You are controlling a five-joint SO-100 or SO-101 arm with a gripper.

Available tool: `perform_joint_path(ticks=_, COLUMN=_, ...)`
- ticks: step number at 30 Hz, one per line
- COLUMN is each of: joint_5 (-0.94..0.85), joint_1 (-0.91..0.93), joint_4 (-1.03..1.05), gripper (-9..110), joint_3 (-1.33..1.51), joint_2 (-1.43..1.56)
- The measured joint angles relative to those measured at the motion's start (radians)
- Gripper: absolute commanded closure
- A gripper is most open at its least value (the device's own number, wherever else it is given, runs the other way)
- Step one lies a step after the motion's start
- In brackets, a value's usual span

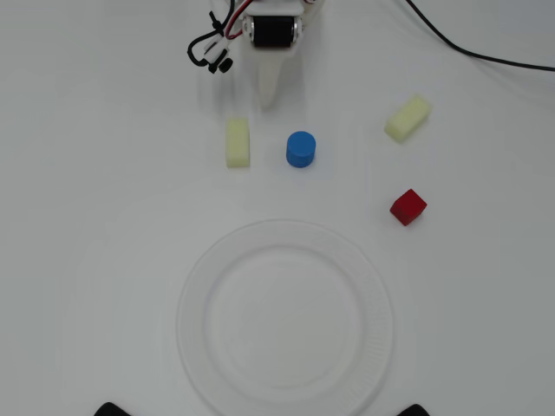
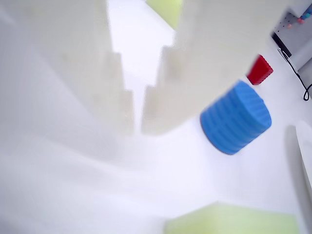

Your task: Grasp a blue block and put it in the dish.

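Observation:
The blue block (image 1: 301, 149) is a short blue cylinder standing on the white table, above the dish in the overhead view. My gripper (image 1: 270, 102) is at the top, its white fingers together and empty, the tip a little up and left of the block. In the wrist view the fingers (image 2: 122, 105) stand with only a thin slit between them around the gripper point (image 2: 138, 124), and the blue block (image 2: 236, 119) lies to their right, apart from them. The dish (image 1: 189, 321) is a large round white plate, empty, at the bottom centre.
A pale yellow oblong block (image 1: 237, 142) lies left of the blue block; another (image 1: 408, 118) lies at the upper right. A red cube (image 1: 408, 206) sits right of the dish. A black cable (image 1: 486, 54) runs across the top right corner.

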Motion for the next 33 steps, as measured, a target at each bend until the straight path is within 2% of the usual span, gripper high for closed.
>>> perform_joint_path(ticks=27, joint_5=-0.017, joint_1=0.014, joint_4=0.0, gripper=101, joint_3=-0.006, joint_2=0.0)
perform_joint_path(ticks=31, joint_5=-0.017, joint_1=0.026, joint_4=-0.012, gripper=101, joint_3=-0.133, joint_2=-0.037)
perform_joint_path(ticks=33, joint_5=-0.018, joint_1=0.025, joint_4=-0.012, gripper=101, joint_3=-0.253, joint_2=-0.187)
